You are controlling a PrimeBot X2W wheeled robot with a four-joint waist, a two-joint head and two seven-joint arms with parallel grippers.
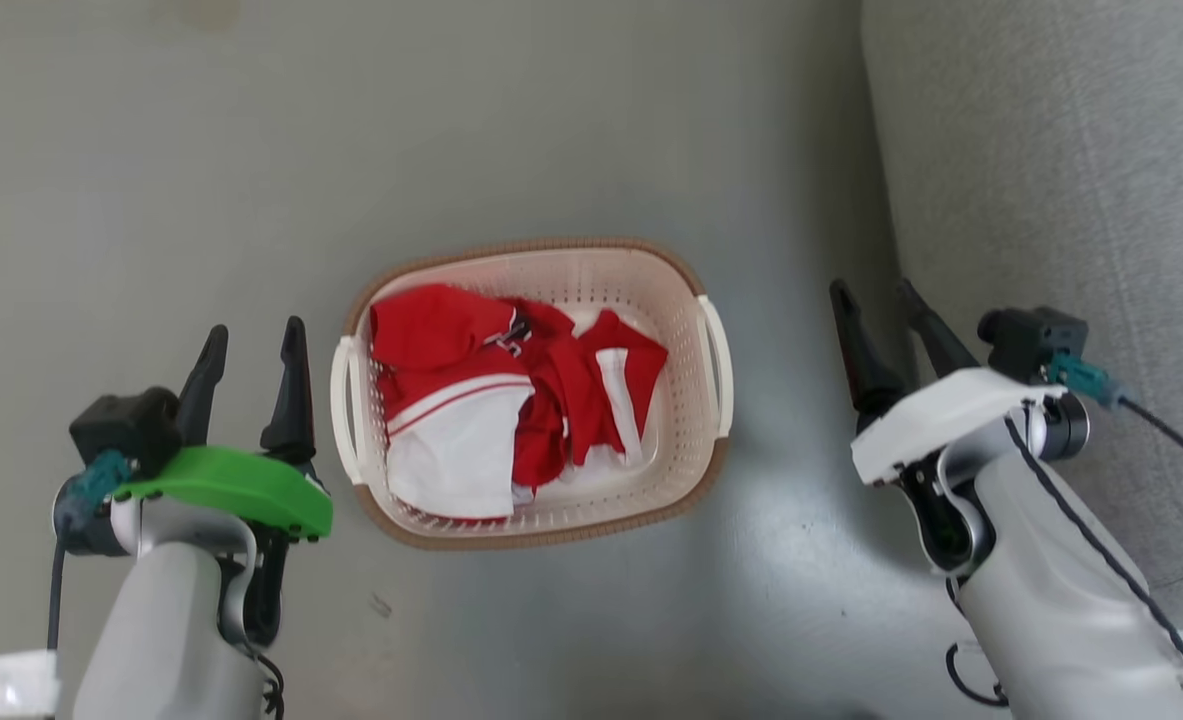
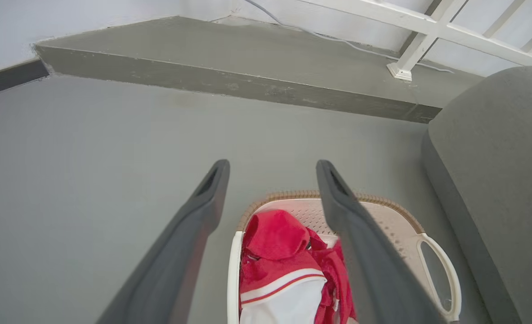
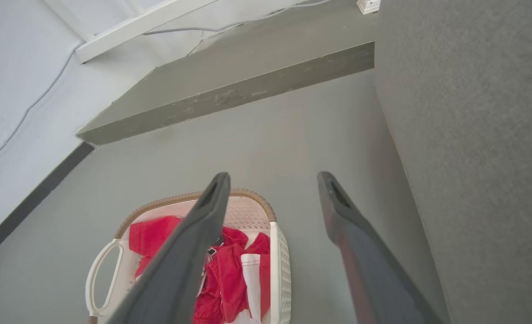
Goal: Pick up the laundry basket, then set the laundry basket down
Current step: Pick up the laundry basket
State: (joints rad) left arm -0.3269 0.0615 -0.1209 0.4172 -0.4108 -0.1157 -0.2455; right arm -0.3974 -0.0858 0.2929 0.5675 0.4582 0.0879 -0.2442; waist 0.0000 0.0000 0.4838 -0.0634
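The laundry basket [image 1: 551, 243] sits on the grey floor [image 1: 201, 150] at the centre of the head frame, with red and white clothes [image 1: 491, 400] heaped inside. At lower left we see the left jaws spread wide and empty, their dark fingers [image 1: 293, 385] just beside the basket's left handle [image 1: 341, 410]. At the right, the right jaws stand wide too, holding nothing, and their fingers [image 1: 856, 350] are well apart from the right handle [image 1: 723, 365]. The grey sofa [image 1: 1051, 150] fills the upper right. In the left wrist frame the basket shows at bottom centre, in the right wrist frame at bottom left.
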